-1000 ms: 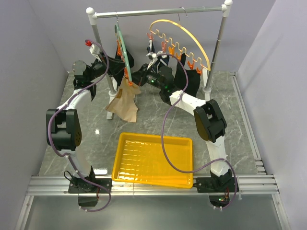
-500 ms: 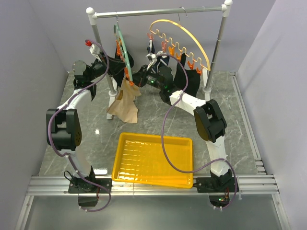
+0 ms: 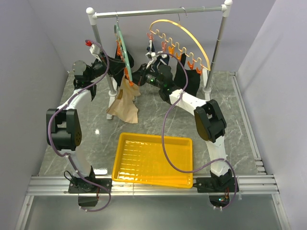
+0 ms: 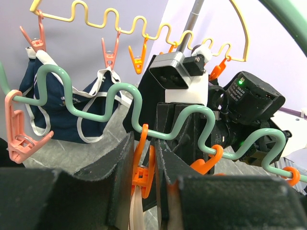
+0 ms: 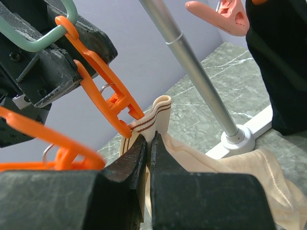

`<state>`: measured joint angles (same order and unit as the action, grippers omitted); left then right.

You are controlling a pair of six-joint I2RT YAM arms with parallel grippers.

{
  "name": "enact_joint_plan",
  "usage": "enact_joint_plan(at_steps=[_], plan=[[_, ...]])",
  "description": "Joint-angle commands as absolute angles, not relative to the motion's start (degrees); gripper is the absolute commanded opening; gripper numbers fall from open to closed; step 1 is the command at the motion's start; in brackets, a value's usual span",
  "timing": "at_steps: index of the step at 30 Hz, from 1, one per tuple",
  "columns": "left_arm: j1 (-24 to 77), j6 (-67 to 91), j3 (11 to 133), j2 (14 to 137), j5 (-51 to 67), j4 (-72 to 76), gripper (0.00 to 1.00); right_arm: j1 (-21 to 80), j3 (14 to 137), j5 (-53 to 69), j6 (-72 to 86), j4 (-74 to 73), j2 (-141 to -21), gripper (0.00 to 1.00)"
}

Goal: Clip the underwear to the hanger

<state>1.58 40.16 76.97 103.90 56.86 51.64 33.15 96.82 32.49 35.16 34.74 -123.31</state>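
Top external: grey marble table (image 3: 225,124), walls on three sides. Clothes rack (image 3: 158,11) stands at the far end, one crossbar on two posts. Yellow tray (image 3: 153,160) lies near the arm bases, between them. Both arms reach up and back and meet at the left part of the rack. Yellow arc hanger (image 3: 184,29) hangs toward the right of the bar, with dark garments (image 3: 189,79) under it. Green hanger (image 3: 123,48) hangs toward the left of the bar and is seen nearly edge-on. Underwear (image 3: 124,105), beige, hangs straight down beneath the green hanger. Its top is where the two arms meet and its lower end is near the table; whether it touches the table, cannot tell.

Left wrist: the green hanger's wavy rail crosses the frame. Navy brief (image 4: 57,110) with white trim hangs behind it at left. Left gripper (image 4: 145,153) is clenched on an orange clip (image 4: 144,170), one finger against each side of it. A pale strip of the underwear shows just under the clip.

Right wrist: right gripper (image 5: 148,141) is pinched tight on the upper edge of the underwear, and the cloth spills to the right below the fingers. Striped waistband (image 5: 156,115) stands up above the fingers, touching the tips of the orange clip. Whether the clip has bitten the band, cannot tell. Pink clip (image 5: 220,14) is at the upper right, beside a rack post.
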Motion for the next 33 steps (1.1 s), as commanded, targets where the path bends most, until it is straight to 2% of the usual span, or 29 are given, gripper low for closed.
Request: enact_joint_plan(at_steps=[1, 33], plan=[[1.67, 40.52, 78.22, 104.5, 57.48, 53.0, 0.0, 33.49, 99.4, 32.43, 36.21, 37.88, -123.14, 0.0], [1.67, 38.32, 78.49, 104.68, 57.74, 51.06, 0.0, 33.4, 94.3, 34.19, 36.12, 45.7, -118.92, 0.0]])
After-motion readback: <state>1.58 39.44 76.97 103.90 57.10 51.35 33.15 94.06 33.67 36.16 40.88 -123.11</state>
